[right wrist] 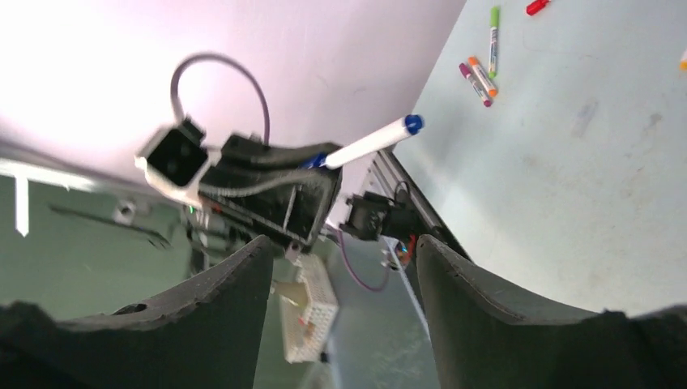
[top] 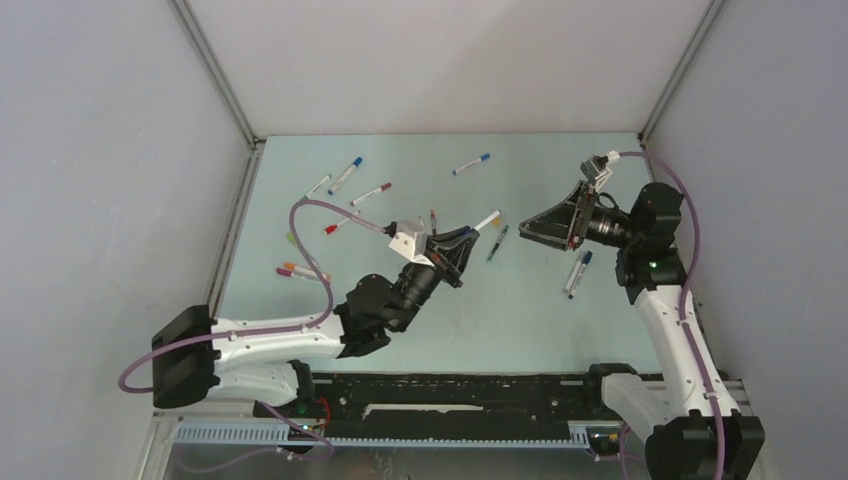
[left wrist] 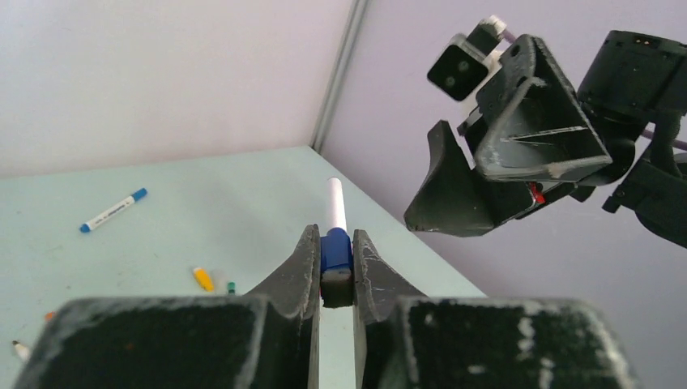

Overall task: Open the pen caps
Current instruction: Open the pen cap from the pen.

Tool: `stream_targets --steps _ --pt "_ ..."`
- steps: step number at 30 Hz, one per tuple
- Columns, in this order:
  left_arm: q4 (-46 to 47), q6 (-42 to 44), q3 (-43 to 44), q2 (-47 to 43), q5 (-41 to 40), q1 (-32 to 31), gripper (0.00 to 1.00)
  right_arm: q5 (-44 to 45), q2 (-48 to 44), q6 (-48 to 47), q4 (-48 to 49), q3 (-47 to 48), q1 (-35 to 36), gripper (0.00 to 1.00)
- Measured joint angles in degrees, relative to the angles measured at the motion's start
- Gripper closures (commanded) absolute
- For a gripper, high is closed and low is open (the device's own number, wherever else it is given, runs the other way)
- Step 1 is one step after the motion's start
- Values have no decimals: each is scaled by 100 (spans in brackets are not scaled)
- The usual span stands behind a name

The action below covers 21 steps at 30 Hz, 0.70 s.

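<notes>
My left gripper [top: 468,236] [left wrist: 334,237] is shut on a blue-and-white pen [top: 487,220], raised above the table. Its jaws clamp the pen's blue end [left wrist: 336,251], and the white barrel [left wrist: 333,203] sticks out toward the right arm. In the right wrist view that pen [right wrist: 369,143] shows a small blue tip [right wrist: 414,123]. I cannot tell which blue end is the cap. My right gripper [top: 526,230] [right wrist: 344,247] is open and empty, facing the pen tip from a short gap away. Capped pens lie on the table: blue [top: 345,175], red [top: 370,193], blue [top: 471,164].
More pens lie at the left: red [top: 338,226], green [top: 291,240], orange and magenta [top: 295,270]. A dark pen [top: 497,243] lies under the held one. Two pens [top: 578,272] lie below the right gripper. Grey walls enclose the pale blue table [top: 520,310].
</notes>
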Motion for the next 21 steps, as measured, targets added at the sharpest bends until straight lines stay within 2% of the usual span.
stream_targets --steps 3,7,13,18,21 --pt "160 315 201 297 -219 -107 100 369 35 1222 728 -402 -11 35" --pt "308 564 442 557 -326 -212 100 708 118 2149 1158 -844 35 41" --pt "444 719 616 828 -326 -348 100 931 179 3058 1648 -1088 131 48" --pt "474 772 660 1049 -326 -448 100 970 179 3449 1871 -1106 249 53" --pt "470 815 730 1185 -323 -503 100 973 179 3556 1915 -1106 319 64"
